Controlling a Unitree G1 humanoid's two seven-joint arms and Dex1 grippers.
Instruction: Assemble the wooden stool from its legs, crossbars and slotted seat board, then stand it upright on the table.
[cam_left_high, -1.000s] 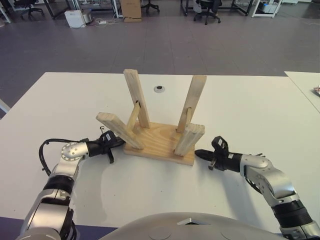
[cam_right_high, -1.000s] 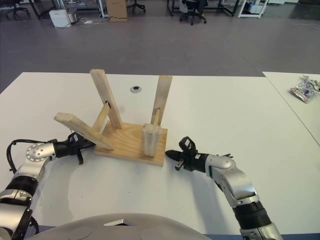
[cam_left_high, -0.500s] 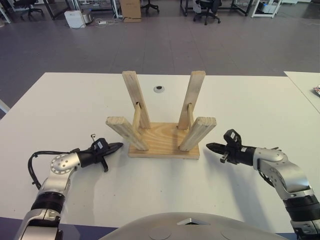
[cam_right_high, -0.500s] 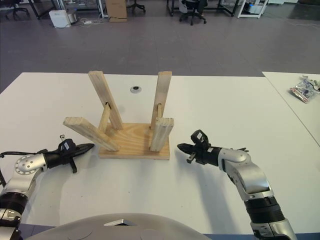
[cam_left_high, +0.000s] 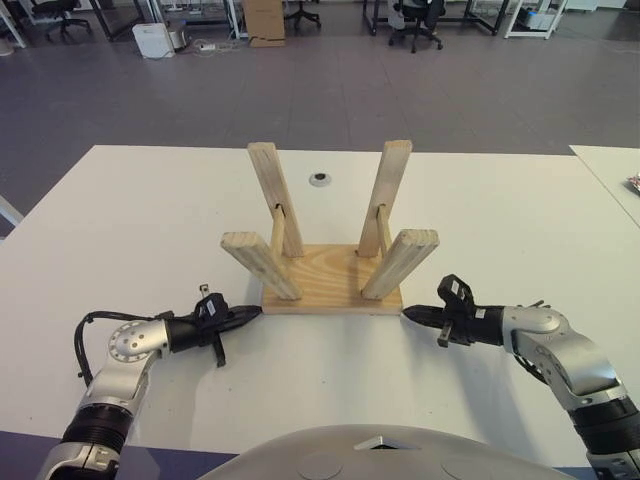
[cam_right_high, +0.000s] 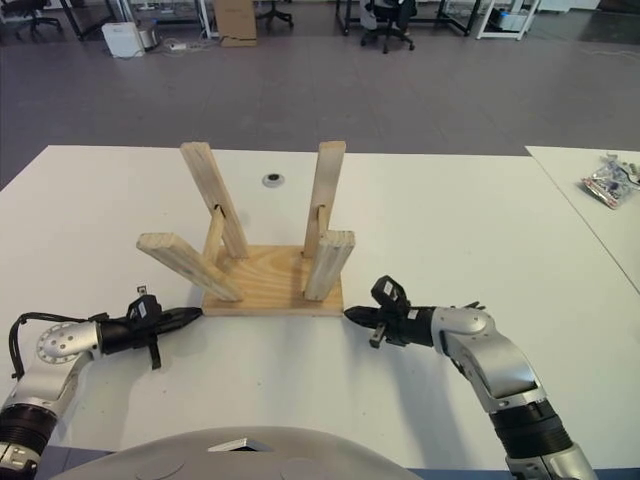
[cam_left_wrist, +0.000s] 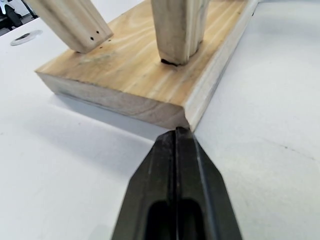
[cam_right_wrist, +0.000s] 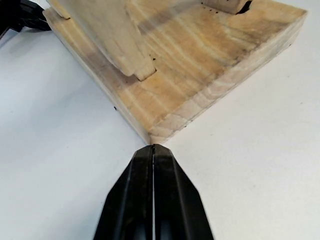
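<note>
— Gripper on the left (cam_left_high: 252, 311)?
— Pinched shut, holding nothing, its tip against the near left corner of the seat board (cam_left_high: 330, 288).
— And the stool (cam_left_high: 328, 240)?
— Upside down in the middle of the table (cam_left_high: 500, 220), board lying flat, four legs (cam_left_high: 275, 195) pointing up.
— Gripper on the right (cam_left_high: 408, 312)?
— Also closed and empty, with its tip at the board's near right corner.

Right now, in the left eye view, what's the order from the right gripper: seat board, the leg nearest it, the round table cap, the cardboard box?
1. Seat board: its near right corner is at the tip of the right gripper.
2. Near right leg: just behind that corner.
3. Round cap: farther back on the table, centre.
4. Cardboard box: farthest, on the floor behind.
</note>
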